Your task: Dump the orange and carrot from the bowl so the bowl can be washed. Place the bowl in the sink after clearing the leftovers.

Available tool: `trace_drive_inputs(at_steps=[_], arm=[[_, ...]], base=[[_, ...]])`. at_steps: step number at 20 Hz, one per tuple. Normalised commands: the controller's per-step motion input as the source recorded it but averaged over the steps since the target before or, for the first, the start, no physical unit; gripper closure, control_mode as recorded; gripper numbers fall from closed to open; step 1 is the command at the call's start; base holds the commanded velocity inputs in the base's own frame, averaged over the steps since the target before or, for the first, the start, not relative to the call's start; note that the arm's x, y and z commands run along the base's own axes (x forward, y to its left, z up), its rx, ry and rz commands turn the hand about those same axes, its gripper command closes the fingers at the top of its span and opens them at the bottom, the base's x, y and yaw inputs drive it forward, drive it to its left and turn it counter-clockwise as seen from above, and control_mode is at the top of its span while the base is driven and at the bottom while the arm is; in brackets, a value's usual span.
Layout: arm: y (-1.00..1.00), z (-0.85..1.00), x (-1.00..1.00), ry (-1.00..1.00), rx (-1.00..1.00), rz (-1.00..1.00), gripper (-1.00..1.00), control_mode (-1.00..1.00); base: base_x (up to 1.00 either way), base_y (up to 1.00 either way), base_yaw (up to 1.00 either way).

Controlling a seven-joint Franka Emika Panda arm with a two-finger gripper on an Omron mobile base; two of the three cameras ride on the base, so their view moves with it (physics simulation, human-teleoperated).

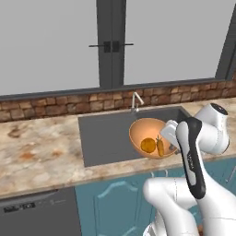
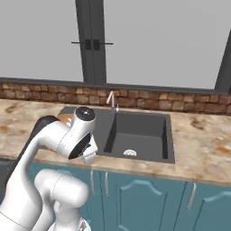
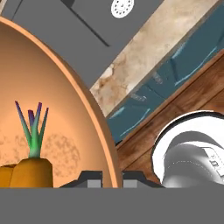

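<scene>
The bowl [image 1: 148, 133] is up off the counter, tipped steeply with its peach inside facing the left base camera, hanging over the near left part of the sink [image 1: 103, 133]; inside it the orange [image 1: 148, 145] sits low against the wall, and the carrot [image 1: 160, 147] stands just beside it on the gripper's side, long axis roughly upright, green top upward; in the hand view the carrot [image 3: 30, 168] shows its leaves pointing away from the fingers, the bowl's rim [image 3: 94, 127] sweeping right down between them.

The gripper [image 3: 113, 179] is clamped on that rim, one finger inside the bowl and one outside, at the edge nearest the arm; so the bowl lies away from the hand, out over the drainboard, and both leftovers rest at its lowest part, close to the fingers.

That's the relation to watch: to spill them, I'd judge the wrist must roll until the rim drops below them; the sink's drain [image 2: 130, 153] lies off to the right, so anything tipped here likely lands on the drainboard; the leftovers are not yet out.
</scene>
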Motion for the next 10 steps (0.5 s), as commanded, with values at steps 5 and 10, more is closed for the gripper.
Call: trace_drive_inputs(at_steps=[5,10], arm=[[0.00,0.00,0.00,0.00,0.00,0.00,1.00,1.00],[0.00,0.00,0.00,0.00,0.00,0.00,1.00,1.00]], base=[[0.04,-1.00,0.00],[0.09,-0.96,0.00]])
